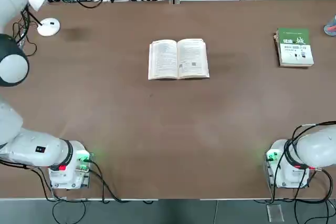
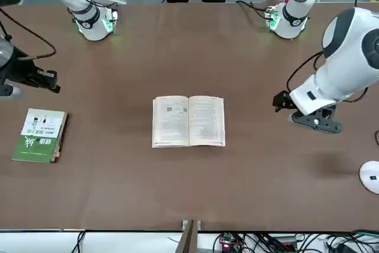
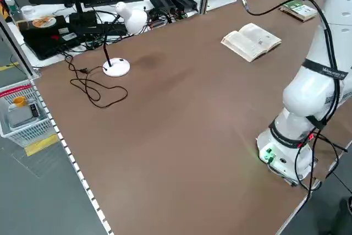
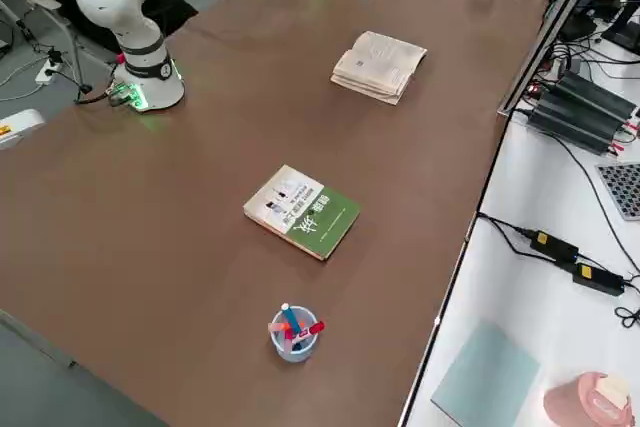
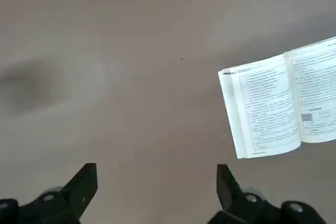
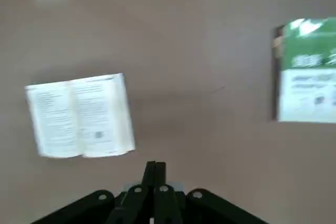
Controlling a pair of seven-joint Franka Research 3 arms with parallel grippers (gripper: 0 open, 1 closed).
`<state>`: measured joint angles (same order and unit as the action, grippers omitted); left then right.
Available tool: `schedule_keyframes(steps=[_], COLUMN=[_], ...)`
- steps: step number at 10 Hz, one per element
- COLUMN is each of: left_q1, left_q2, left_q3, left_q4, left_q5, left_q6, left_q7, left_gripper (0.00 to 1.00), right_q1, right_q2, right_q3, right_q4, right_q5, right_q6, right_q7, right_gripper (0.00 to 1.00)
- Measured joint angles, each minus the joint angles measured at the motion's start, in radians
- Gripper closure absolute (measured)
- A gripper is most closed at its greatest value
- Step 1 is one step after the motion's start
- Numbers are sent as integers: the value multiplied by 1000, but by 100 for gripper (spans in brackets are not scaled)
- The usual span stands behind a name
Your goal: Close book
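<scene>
The book (image 1: 178, 59) lies open and flat in the middle of the table with its cream text pages up, as the front view also shows (image 2: 188, 121). My left gripper (image 5: 155, 182) is open and hangs above bare table beside the book (image 5: 278, 106), on my left of it; the front view has this gripper (image 2: 283, 101) too. My right gripper (image 6: 155, 174) is shut on nothing and held high over the table. From there the book (image 6: 81, 115) lies off to one side. In the front view the right gripper (image 2: 50, 81) hovers near the left edge of the table.
A thicker green-and-white book (image 1: 295, 47) lies closed at my far right. A white desk lamp with a round base (image 1: 48, 27) stands at the far left corner. A cup of pens (image 4: 292, 332) sits near the right edge. Cables run along the far edge.
</scene>
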<state>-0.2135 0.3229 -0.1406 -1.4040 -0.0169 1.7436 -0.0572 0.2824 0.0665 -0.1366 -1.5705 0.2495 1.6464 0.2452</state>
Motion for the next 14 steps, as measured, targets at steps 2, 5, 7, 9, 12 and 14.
schedule_keyframes(steps=[2,5,7,9,12,14], left_q1=[-16,-39,-50,-64,-78,-81], left_q2=[18,47,67,87,115,131], left_q3=[0,-1,-1,-2,-2,-2], left_q4=[2,3,4,4,5,6], left_q5=[0,0,0,0,0,0], left_q6=[24,63,73,95,114,123], left_q7=[1,1,2,2,2,2], left_gripper=[0,0,0,0,0,0], right_q1=[0,-3,-3,-1,2,16], right_q2=[36,107,152,196,254,277], right_q3=[0,-2,-1,0,1,3], right_q4=[-5,-29,-53,-71,-77,-91], right_q5=[99,278,362,453,545,585], right_q6=[4,15,52,66,89,130], right_q7=[4,6,4,-17,-38,-53], right_gripper=[99,99,99,99,99,99])
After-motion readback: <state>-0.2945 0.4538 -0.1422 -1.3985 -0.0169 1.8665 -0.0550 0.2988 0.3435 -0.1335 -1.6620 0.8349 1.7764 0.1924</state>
